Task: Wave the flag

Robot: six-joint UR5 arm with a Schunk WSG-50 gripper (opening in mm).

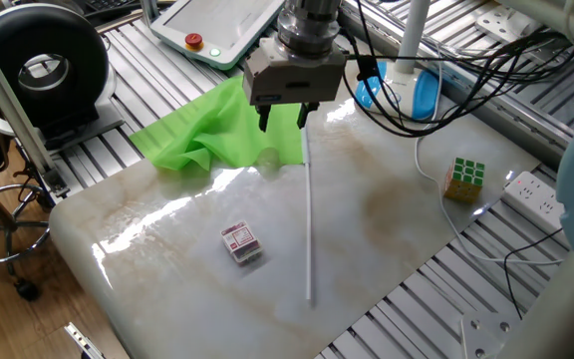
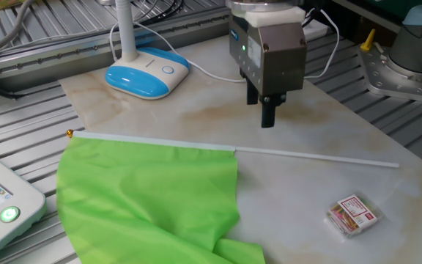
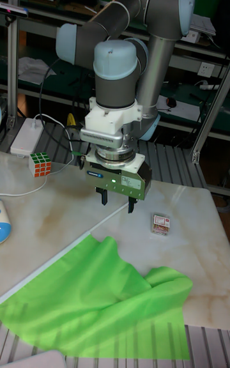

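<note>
Hovering above the lime-green cloth flag on its thin white stick [image 1: 309, 214], the two-finger gripper [image 1: 283, 113] hangs with fingers spread, holding nothing.

One fixed view: crumpled cloth at the marble table's [image 1: 387, 214] far edge, stick lying flat toward the near edge. The other fixed view: flag [image 2: 152, 192] spread smoother, gripper [image 2: 268, 110] above the stick. Tall fixed view: flag [image 3: 96, 298] rumpled below the gripper [image 3: 117, 202].
</note>
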